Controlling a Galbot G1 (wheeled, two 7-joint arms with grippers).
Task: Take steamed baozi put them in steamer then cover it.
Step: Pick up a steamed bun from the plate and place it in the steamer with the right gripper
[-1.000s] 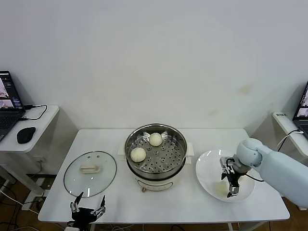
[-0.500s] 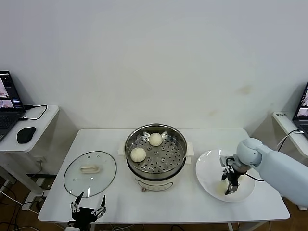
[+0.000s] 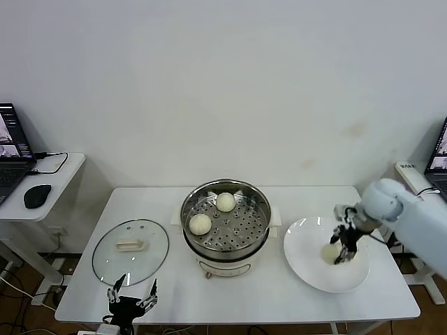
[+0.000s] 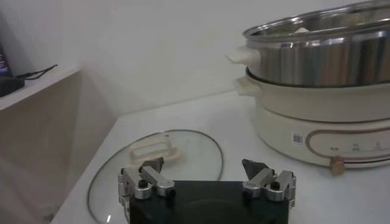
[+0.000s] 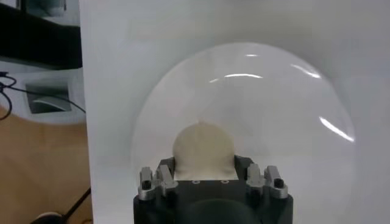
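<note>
The steamer (image 3: 225,223) stands mid-table with two steamed baozi (image 3: 225,202) (image 3: 200,223) on its perforated tray. My right gripper (image 3: 342,248) is over the white plate (image 3: 307,262), shut on a third cream baozi (image 3: 328,252). In the right wrist view that baozi (image 5: 204,146) sits between the jaws of the right gripper (image 5: 205,163), above the plate (image 5: 274,109). My left gripper (image 3: 131,301) hangs open and empty at the table's front left edge. The left wrist view shows the left gripper (image 4: 204,165) before the lid and the steamer (image 4: 323,73).
The clear glass lid (image 3: 130,251) with its cream handle lies flat on the table left of the steamer, and the same lid (image 4: 158,164) shows in the left wrist view. A side desk with a laptop and a mouse (image 3: 36,196) stands at far left.
The right gripper has shut on the baozi on the plate, then moved up and to the right with it. The left arm has barely moved.
</note>
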